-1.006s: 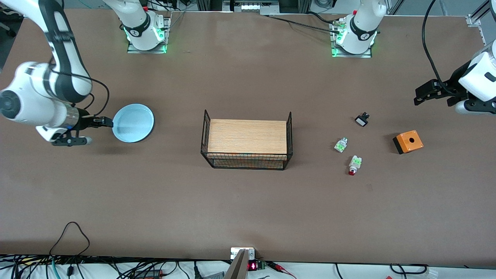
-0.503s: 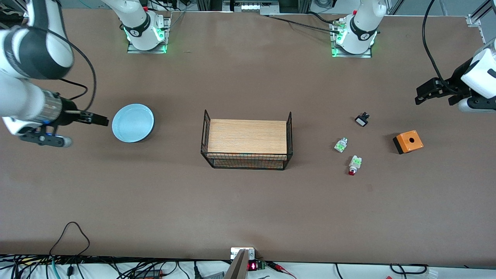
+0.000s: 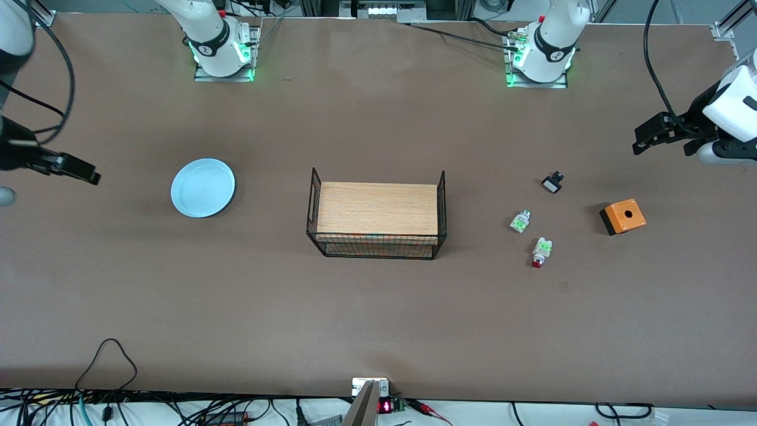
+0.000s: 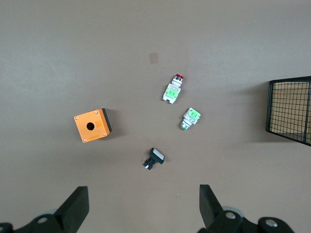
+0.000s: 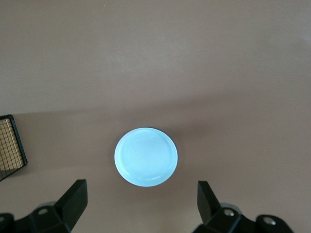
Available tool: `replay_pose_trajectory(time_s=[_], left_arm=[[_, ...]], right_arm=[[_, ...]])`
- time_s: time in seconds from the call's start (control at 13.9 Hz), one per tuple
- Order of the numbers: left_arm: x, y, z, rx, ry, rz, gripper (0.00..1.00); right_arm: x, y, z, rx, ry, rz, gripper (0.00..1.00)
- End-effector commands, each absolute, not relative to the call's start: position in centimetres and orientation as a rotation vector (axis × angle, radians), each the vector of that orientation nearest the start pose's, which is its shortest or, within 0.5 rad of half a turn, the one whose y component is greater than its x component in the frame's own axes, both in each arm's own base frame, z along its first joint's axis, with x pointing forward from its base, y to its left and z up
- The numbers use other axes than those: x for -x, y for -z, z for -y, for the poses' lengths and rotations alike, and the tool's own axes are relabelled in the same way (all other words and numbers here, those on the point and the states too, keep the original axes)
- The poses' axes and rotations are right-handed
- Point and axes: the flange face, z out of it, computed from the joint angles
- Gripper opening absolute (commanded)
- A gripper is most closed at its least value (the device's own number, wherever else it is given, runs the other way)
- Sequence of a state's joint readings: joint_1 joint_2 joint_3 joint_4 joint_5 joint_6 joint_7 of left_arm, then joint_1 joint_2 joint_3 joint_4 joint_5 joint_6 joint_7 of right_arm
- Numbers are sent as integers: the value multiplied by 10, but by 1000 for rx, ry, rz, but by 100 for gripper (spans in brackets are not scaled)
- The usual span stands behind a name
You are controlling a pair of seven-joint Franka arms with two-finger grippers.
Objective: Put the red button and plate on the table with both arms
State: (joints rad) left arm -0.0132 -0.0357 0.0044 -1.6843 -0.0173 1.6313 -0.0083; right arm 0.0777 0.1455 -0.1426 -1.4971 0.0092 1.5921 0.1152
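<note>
The pale blue plate (image 3: pixel 203 188) (image 5: pixel 146 156) lies flat on the brown table (image 3: pixel 378 319) toward the right arm's end. My right gripper (image 3: pixel 89 174) (image 5: pixel 141 191) hangs open and empty over bare table beside the plate, well apart from its rim. The red button (image 3: pixel 539 253) (image 4: pixel 172 90) lies on its side on the table toward the left arm's end. My left gripper (image 3: pixel 641 141) (image 4: pixel 143 196) is open and empty, up over the table's end past the small parts, touching nothing.
A black wire basket with a wooden floor (image 3: pixel 377 213) stands mid-table. Near the red button lie a green-white piece (image 3: pixel 520 221), a black-and-white button (image 3: pixel 552 183) and an orange box (image 3: pixel 623 216). Cables run along the table's front edge.
My right gripper opened off the plate's rim and drew back toward the right arm's end of the table. The plate stayed put. My left arm barely shifted.
</note>
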Motion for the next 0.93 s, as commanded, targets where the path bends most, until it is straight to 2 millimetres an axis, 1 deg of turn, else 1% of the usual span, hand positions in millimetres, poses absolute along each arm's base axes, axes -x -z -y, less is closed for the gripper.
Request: replay_pose_trajectory(time_s=[0.0, 0.07, 0.14, 0.29, 0.5, 0.72, 0.86], left_arm=[[-538, -601, 10, 3140, 5, -22, 100], [-538, -602, 14, 3139, 7, -34, 100], [-538, -602, 17, 3137, 7, -44, 100], [-538, -602, 17, 3137, 5, -46, 100], [-538, -604, 16, 3137, 10, -41, 100], [-538, -603, 16, 3137, 5, -41, 100], [-537, -603, 22, 3136, 0, -56, 100]], right_arm=[[-585, -586, 41, 3158, -87, -126, 100], [-580, -577, 40, 3156, -104, -94, 100], [-573, -574, 40, 3154, -87, -89, 100], [-562, -577, 41, 3149, -66, -57, 100], [-557, -590, 33, 3145, -113, -24, 100], [-557, -592, 33, 3134, -122, -53, 100], [-556, -592, 35, 3132, -122, -60, 100]])
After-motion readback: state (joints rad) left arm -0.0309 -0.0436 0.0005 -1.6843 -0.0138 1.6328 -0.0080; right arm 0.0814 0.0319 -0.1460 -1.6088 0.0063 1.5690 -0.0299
